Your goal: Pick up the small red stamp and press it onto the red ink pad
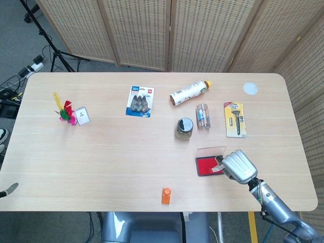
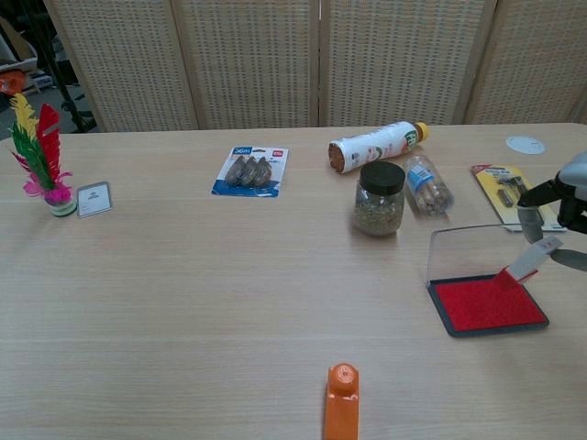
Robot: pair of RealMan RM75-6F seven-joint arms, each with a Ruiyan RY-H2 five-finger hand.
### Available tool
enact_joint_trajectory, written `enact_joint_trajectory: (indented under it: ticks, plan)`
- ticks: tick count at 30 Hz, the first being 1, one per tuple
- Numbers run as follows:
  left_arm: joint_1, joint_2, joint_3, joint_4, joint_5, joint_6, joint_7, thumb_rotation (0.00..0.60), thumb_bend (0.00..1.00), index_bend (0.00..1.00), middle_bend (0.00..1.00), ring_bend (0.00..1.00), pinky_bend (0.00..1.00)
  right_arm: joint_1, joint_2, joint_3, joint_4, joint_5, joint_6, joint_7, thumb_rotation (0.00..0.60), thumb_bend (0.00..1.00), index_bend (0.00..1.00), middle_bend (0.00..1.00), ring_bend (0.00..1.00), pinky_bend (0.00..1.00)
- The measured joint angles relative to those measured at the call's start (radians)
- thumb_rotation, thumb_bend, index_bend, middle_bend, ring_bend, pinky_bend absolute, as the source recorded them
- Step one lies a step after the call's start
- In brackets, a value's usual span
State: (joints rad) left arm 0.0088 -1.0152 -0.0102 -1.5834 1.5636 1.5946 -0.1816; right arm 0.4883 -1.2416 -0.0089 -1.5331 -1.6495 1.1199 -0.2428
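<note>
The red ink pad point(image 1: 206, 166) point(image 2: 486, 304) lies open at the front right of the table, its clear lid point(image 2: 472, 249) standing up behind it. My right hand point(image 1: 238, 166) point(image 2: 561, 203) hovers over the pad's right side and pinches the small red stamp point(image 2: 529, 262). The stamp is tilted, and its red lower end is still above the pad's right part in the chest view. In the head view most of the stamp shows. Only a grey tip of my left hand point(image 1: 8, 190) shows at the front left table edge.
An orange object point(image 1: 166, 195) point(image 2: 341, 401) lies near the front edge. Behind the pad stand a dark-lidded jar point(image 1: 184, 128), a small lying bottle point(image 1: 203, 116) and a razor pack point(image 1: 235, 119). A larger bottle point(image 1: 189, 92), a clip pack point(image 1: 140, 101) and a feather shuttlecock point(image 1: 63, 109) sit further back.
</note>
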Motion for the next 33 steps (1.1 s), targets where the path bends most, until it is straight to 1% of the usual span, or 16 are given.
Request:
enact_joint_trajectory:
  ticks: [4, 9, 12, 17, 22, 33]
  plan:
    - [-0.003, 0.003, -0.002, 0.001, -0.003, -0.005, -0.01, 0.6, 0.0, 0.0, 0.0, 0.0, 0.0, 0.038, 0.003, 0.028, -0.063, 0.057, -0.077, -0.132, 0.6, 0.51, 0.56, 0.94, 1.0, 1.0]
    - [-0.005, 0.003, -0.002, 0.001, -0.006, -0.011, -0.007, 0.6, 0.0, 0.0, 0.0, 0.0, 0.0, 0.086, -0.026, 0.06, -0.079, 0.174, -0.177, -0.285, 0.6, 0.51, 0.56, 0.94, 1.0, 1.0]
    - [-0.009, 0.001, -0.003, 0.0, -0.011, -0.021, 0.002, 0.6, 0.0, 0.0, 0.0, 0.0, 0.0, 0.11, -0.044, 0.07, -0.078, 0.219, -0.215, -0.32, 0.6, 0.51, 0.56, 0.94, 1.0, 1.0]
    - [-0.013, -0.003, -0.006, -0.004, -0.022, -0.03, 0.013, 0.6, 0.0, 0.0, 0.0, 0.0, 0.0, 0.125, -0.059, 0.075, -0.054, 0.245, -0.233, -0.32, 0.6, 0.52, 0.56, 0.94, 1.0, 1.0]
    - [-0.018, -0.007, -0.007, -0.006, -0.029, -0.044, 0.025, 0.6, 0.0, 0.0, 0.0, 0.0, 0.0, 0.132, -0.072, 0.071, -0.016, 0.261, -0.241, -0.29, 0.6, 0.52, 0.56, 0.94, 1.0, 1.0]
    - [-0.022, -0.012, -0.005, -0.009, -0.031, -0.053, 0.045, 0.6, 0.0, 0.0, 0.0, 0.0, 0.0, 0.127, -0.094, 0.04, 0.044, 0.247, -0.238, -0.234, 0.6, 0.52, 0.56, 0.94, 1.0, 1.0]
